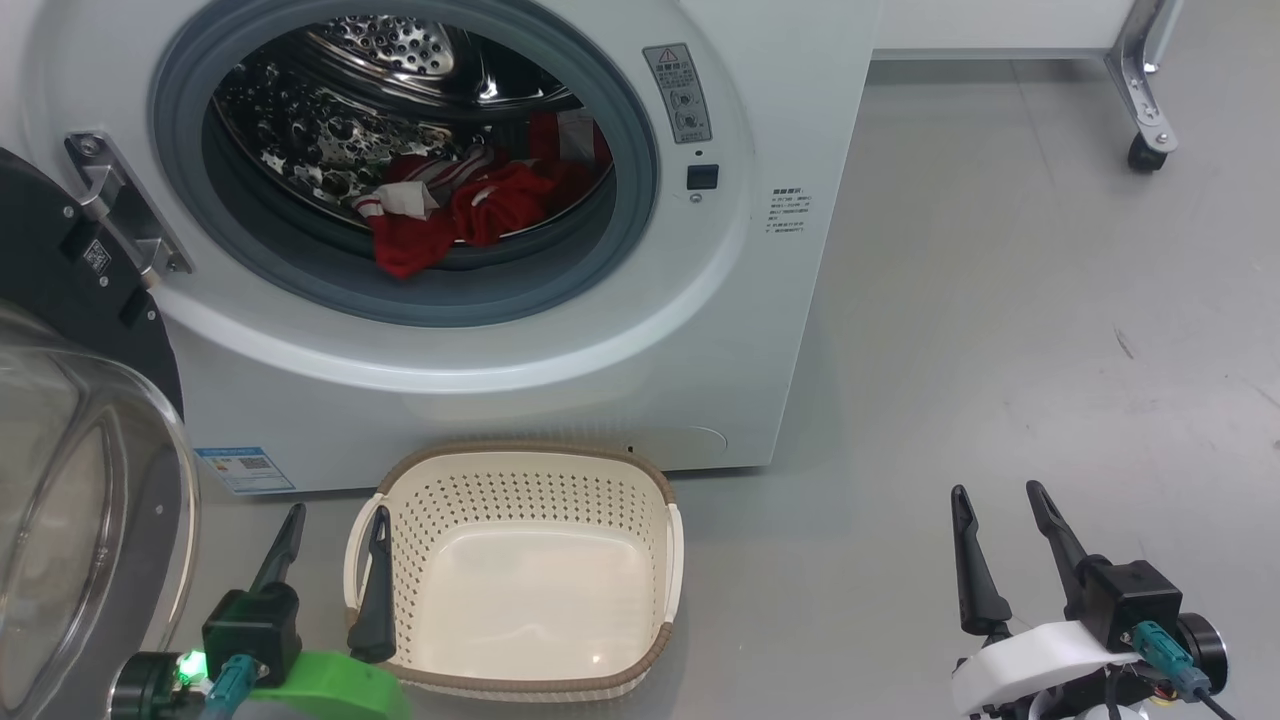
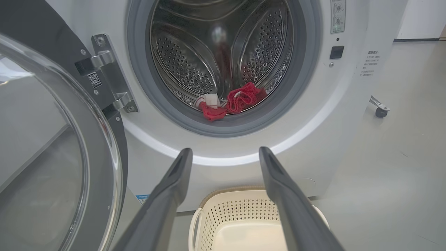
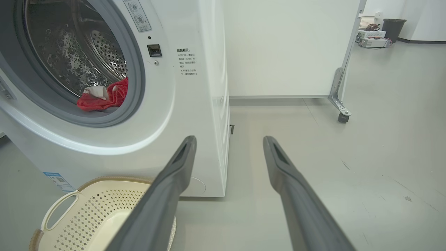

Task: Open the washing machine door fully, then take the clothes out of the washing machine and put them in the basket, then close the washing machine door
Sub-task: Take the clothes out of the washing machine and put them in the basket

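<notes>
Head view: the washing machine (image 1: 640, 330) loses its top to the upper edge; its door (image 1: 60, 250) stands swung open at the left, cut by the left edge, so only part of the glossy black ring and the bulging clear glass shows. The clothes (image 1: 460, 205) lie low at the front of the drum, one red end drooping onto the grey rubber gasket; the bundle is too tangled to count garments. One basket (image 1: 520, 452), cream perforated plastic with a brown woven-look rim, sits empty on the floor (image 1: 1000, 300) just before the machine. The left hand (image 1: 338, 515) has one dark finger across the basket's left handle, and touching cannot be told; the right hand (image 1: 998, 492) is over bare floor well to the right. Both hands are released, two fingers each spread, nothing held.

Left wrist view: the two fingers rise apart with the basket between them, its near half cut off below; the clothes show as a small red and white lump at the drum's lip; the steel drum is perforated and ribbed; the door's glass blurs the left side.

Right wrist view: the drum opening is cut at the left; the clothes sit at its lower right; the basket at lower left is partly hidden by one finger, one white handle showing.
</notes>
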You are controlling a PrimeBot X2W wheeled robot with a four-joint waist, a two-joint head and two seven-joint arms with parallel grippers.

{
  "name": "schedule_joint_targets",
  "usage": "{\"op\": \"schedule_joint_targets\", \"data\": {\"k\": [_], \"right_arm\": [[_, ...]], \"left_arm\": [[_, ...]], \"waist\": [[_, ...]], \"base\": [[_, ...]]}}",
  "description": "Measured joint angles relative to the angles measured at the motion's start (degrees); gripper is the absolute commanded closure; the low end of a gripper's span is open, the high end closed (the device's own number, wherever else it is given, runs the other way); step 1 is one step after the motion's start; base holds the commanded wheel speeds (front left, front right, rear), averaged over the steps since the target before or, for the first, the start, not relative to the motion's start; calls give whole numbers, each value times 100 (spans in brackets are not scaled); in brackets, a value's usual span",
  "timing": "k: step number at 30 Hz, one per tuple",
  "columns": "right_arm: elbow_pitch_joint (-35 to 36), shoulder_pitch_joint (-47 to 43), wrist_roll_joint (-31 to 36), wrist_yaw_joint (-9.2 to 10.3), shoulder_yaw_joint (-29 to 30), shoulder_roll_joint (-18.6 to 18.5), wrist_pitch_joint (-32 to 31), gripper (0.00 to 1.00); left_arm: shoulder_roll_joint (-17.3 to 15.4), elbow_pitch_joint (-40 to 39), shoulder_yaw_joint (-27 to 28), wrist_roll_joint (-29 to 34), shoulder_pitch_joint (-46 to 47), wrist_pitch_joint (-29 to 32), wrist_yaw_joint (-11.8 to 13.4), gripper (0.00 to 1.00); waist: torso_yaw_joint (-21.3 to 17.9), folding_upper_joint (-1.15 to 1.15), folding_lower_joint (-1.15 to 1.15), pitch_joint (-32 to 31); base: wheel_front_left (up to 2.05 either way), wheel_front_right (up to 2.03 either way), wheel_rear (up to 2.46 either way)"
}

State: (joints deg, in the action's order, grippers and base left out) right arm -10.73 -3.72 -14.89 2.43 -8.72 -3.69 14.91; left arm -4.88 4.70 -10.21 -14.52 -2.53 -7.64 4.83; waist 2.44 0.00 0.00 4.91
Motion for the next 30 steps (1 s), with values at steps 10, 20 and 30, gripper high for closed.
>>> {"op": "schedule_joint_targets", "data": {"k": [10, 20, 30], "right_arm": [[63, 5, 49, -2, -27, -2, 0, 0], [266, 191, 111, -36, -80, -35, -8, 0], [428, 580, 127, -85, -180, -27, -9, 0]], "left_arm": [[-10, 15, -15, 1, 16, 60, -1, 0], [-32, 280, -136, -119, 549, 465, -247, 0], [-96, 827, -136, -315, 1742, 1150, -520, 0]], "waist": [[-23, 0, 0, 189], [-128, 0, 0, 636], [-335, 0, 0, 1328]], "base": [[0, 0, 0], [0, 0, 0], [0, 0, 0]]}}
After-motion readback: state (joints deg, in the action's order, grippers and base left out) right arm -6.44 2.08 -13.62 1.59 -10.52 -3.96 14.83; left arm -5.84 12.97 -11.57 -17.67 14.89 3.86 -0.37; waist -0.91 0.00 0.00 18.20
